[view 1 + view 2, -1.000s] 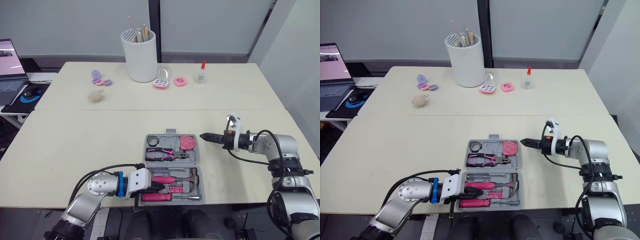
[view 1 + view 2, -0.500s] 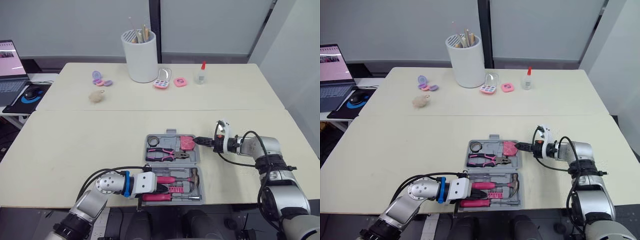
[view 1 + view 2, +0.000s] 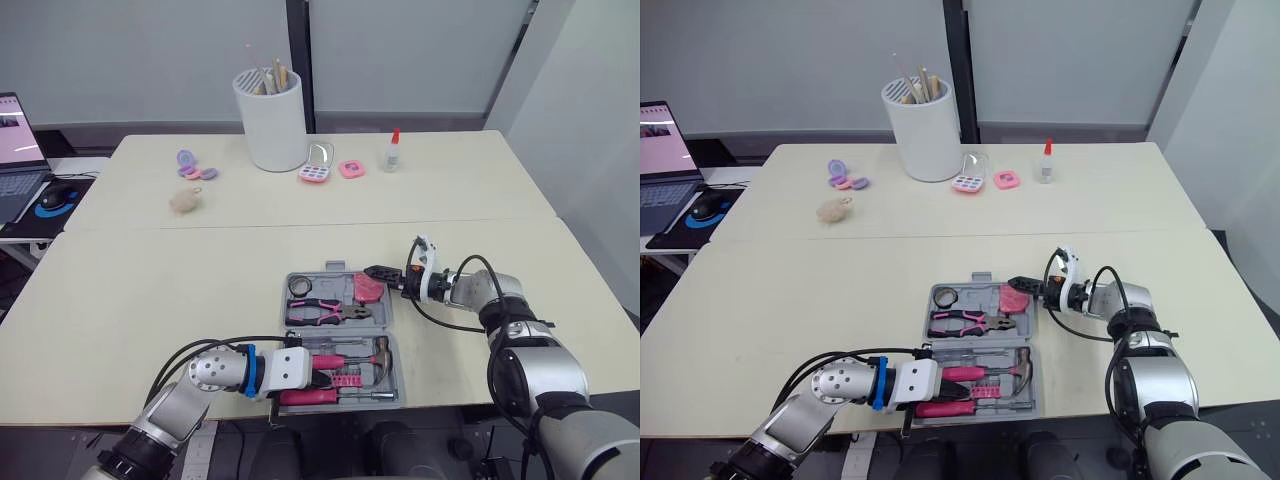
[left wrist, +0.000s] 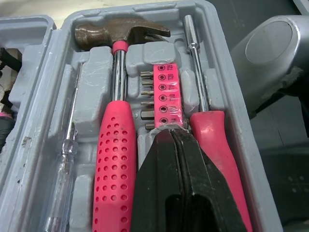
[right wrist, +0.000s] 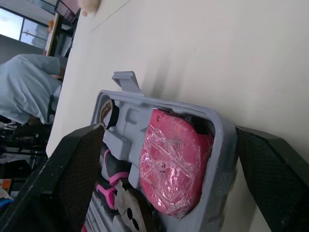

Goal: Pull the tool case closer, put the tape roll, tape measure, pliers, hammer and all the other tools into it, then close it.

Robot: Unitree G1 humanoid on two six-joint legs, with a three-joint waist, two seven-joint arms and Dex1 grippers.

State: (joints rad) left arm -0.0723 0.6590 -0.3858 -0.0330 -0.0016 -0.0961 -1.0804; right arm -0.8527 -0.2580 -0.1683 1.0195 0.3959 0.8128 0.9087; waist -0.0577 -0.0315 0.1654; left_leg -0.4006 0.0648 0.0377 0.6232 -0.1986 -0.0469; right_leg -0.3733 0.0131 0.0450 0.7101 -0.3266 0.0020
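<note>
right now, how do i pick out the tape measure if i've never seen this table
On the cream table, find the open grey case at the near edge. Its far right pocket holds the tape measure: a rounded pink block in clear film, unlike the dark tape roll to its left or the long pliers.

Bit holder (image 4: 166,99) shows tiny marks, perhaps sizes.

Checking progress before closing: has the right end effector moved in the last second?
Yes. The right end effector moved toward the robot's left, from clear of the tool case to its right rim.
</note>
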